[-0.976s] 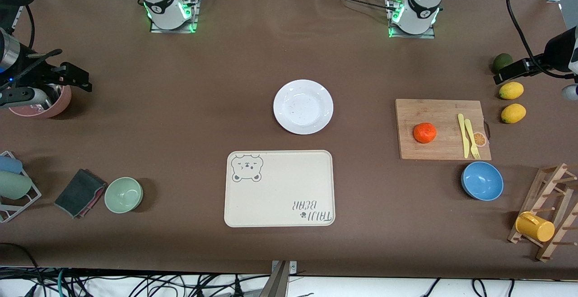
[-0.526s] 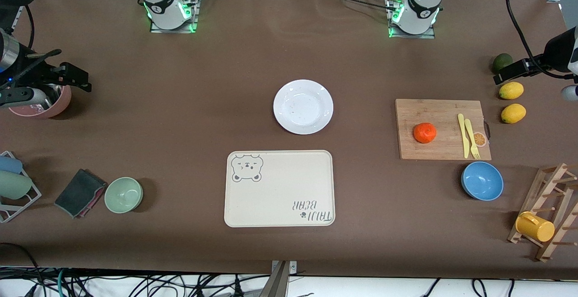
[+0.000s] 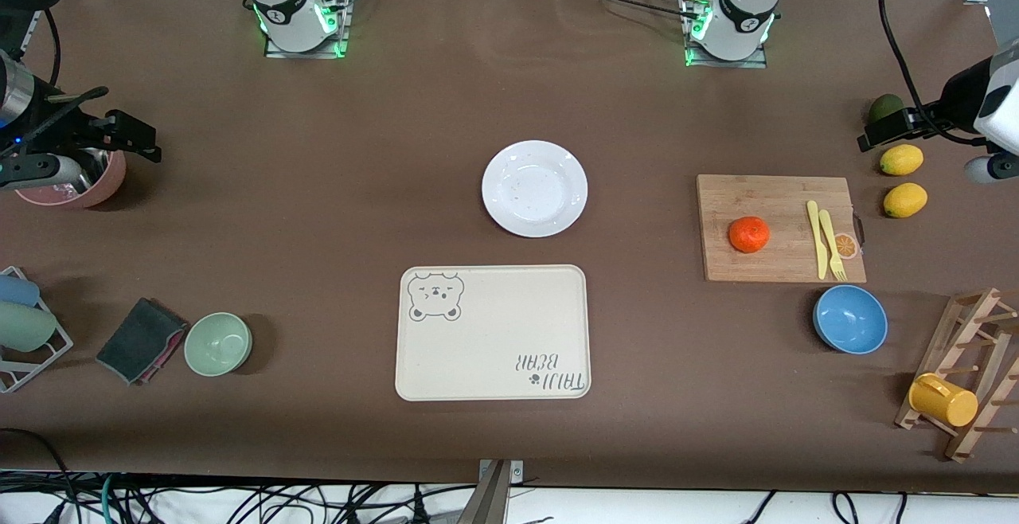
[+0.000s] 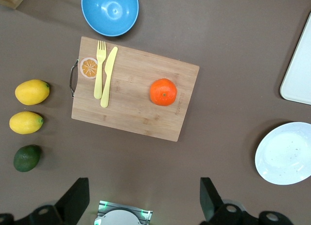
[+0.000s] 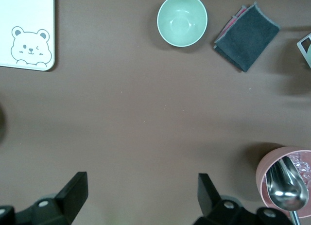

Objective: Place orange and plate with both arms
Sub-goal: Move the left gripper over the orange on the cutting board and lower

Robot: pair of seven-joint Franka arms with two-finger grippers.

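Observation:
The orange (image 3: 749, 234) sits on a wooden cutting board (image 3: 764, 197) toward the left arm's end of the table; it also shows in the left wrist view (image 4: 163, 92). The white plate (image 3: 534, 188) lies empty at mid-table, and its edge shows in the left wrist view (image 4: 285, 153). My left gripper (image 3: 888, 127) is up in the air over the avocado and lemons, open and empty (image 4: 144, 198). My right gripper (image 3: 131, 138) hangs over the pink bowl at its end of the table, open and empty (image 5: 141, 193).
A cream bear tray (image 3: 493, 333) lies nearer the camera than the plate. Yellow fork and knife (image 3: 824, 237) share the board. Blue bowl (image 3: 849, 318), two lemons (image 3: 901, 159), avocado (image 3: 884, 107), mug rack (image 3: 963, 381), green bowl (image 3: 218, 343), grey cloth (image 3: 142, 339), pink bowl (image 3: 76, 181).
My left gripper has shifted slightly toward the middle of the table. The right arm and all objects have not moved.

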